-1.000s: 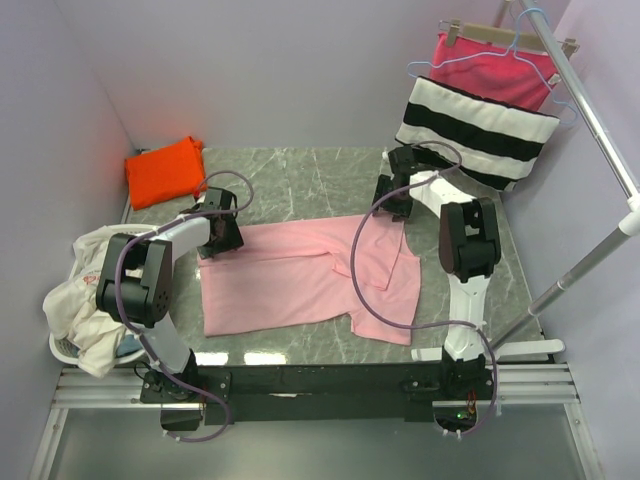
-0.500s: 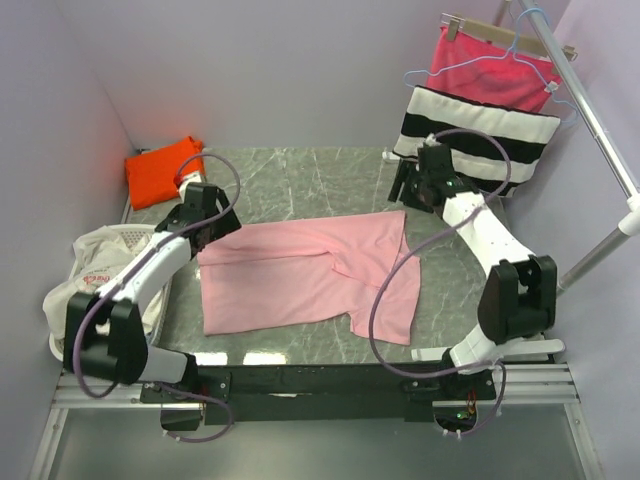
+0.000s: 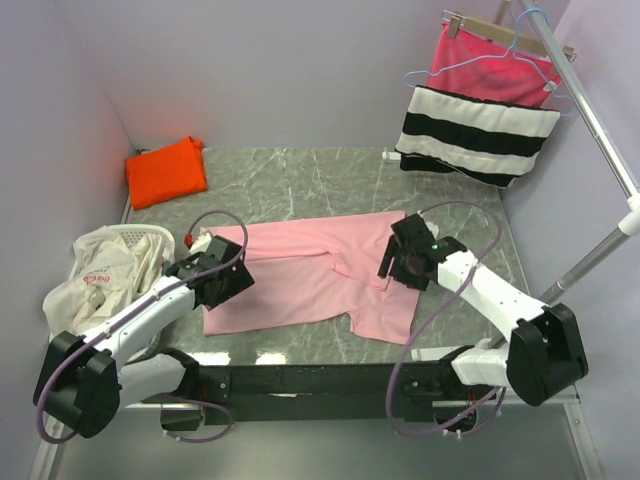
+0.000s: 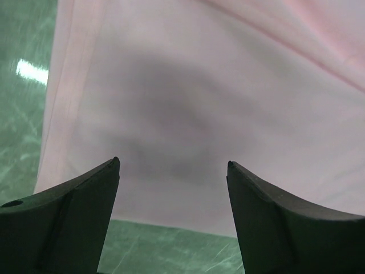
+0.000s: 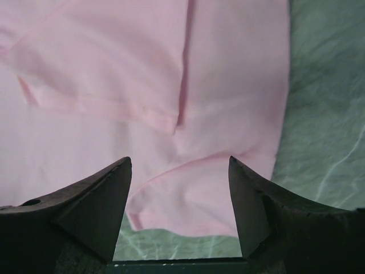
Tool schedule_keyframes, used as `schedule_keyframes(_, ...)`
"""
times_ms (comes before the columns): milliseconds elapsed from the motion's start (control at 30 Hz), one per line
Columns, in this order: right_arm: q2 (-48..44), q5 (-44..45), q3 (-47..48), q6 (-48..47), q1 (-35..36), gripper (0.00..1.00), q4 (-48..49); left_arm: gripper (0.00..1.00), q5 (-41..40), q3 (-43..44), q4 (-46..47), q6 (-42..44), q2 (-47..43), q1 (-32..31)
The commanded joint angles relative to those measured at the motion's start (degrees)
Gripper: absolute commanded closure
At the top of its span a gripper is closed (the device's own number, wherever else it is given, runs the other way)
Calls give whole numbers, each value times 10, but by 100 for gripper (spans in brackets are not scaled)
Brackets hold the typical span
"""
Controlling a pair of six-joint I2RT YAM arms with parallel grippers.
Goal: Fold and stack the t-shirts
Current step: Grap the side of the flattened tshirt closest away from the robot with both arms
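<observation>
From the top external view, the pink t-shirt [image 3: 300,275] lies spread across the middle of the green marbled surface [image 3: 300,180]. It is partly flattened, with its right side folded over and rumpled. The orange t-shirt [image 3: 165,172] sits folded in the far left corner, well apart from the pink one. The left fingers [image 3: 225,278] hang over the pink t-shirt's left edge and the right fingers [image 3: 400,258] over its right part. A white basket [image 3: 125,235] heaped with pale clothes stands at the left edge of the surface. At the far right a black-and-white striped cloth [image 3: 478,130] and a magenta cloth [image 3: 490,65] on a light blue hanger [image 3: 520,45] hang from a metal rail [image 3: 590,110]. In the left wrist view, the left fingers [image 4: 74,217] are spread wide with nothing between them. Pink fabric [image 4: 217,103] fills most of the view above them, carrying a soft dark shadow. Bare surface [image 4: 23,114] shows along the left side and below the cloth's hem. In the right wrist view, the right fingers [image 5: 85,217] also gape wide and grip nothing. Ahead of them the pink t-shirt [image 5: 114,68] shows overlapping layers with hemmed edges, and its right border ends against bare surface [image 5: 325,114].
</observation>
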Motion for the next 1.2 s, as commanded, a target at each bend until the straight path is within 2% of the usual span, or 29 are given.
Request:
schedule_keyframes(0,-54,67,-48,108,63,25,-44,19,-42,-8,-76,-101,-23,-32)
schedule_keyframes(300,-143,74,-95,191,122,24,-120,19,-52,-37,-139,-193,-71,-86)
schedule_keyframes(533,-199,73,-124,236,138,25,-151,18,-41,-86,-127,-239,-92,-98)
schedule_keyframes(967,-156,30,-206,241,149,30,-51,18,-78,-101,-125,-267,-112,-98)
schedule_keyframes(1067,-141,23,-217,235,149,33,-19,18,-85,-101,-125,-269,-108,-98)
schedule_keyframes(1167,-121,16,-218,224,149,52,-4,18,-87,-95,-126,-268,-96,-98)
